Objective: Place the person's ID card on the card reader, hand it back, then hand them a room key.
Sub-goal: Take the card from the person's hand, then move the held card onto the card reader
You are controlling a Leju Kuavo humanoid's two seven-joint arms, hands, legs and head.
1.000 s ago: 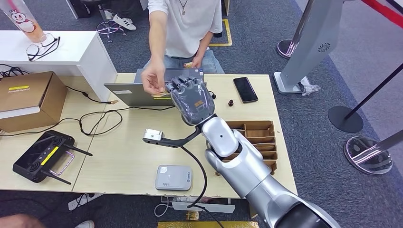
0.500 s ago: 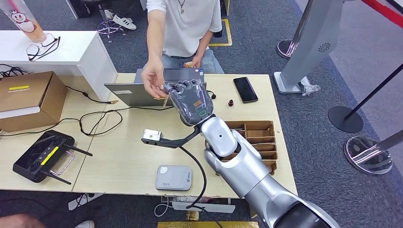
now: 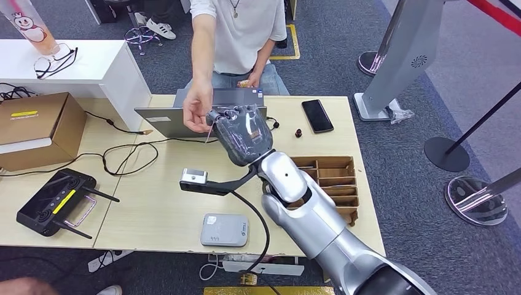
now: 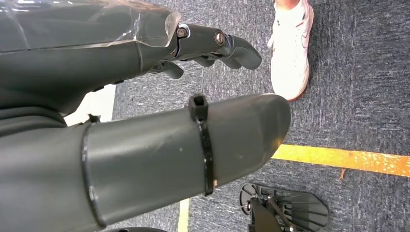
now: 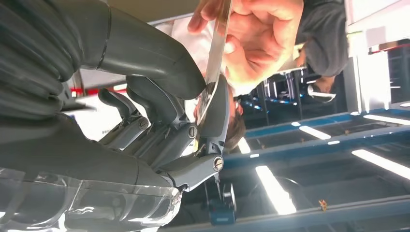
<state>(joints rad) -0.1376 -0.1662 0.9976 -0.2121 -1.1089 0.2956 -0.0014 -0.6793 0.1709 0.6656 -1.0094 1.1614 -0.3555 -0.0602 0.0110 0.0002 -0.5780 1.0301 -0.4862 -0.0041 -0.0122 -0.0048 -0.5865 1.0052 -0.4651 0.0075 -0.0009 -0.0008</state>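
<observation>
Right hand (image 3: 244, 136) pinching ID card (image 5: 216, 58) at table's far edge (image 3: 289, 98), person's hand (image 3: 198, 109) gripping its other end.

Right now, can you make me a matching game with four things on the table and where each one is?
Things:
1. phone
2. card reader
3. cardboard box
4. card

Places:
A. on the table's near edge, in front of the robot
B. pinched by the right hand and held by the person's hand too
C. at the table's far left
D. flat on the table's far side, right of the laptop

Pairs: 1-D, 2-A, 3-C, 4-B
</observation>
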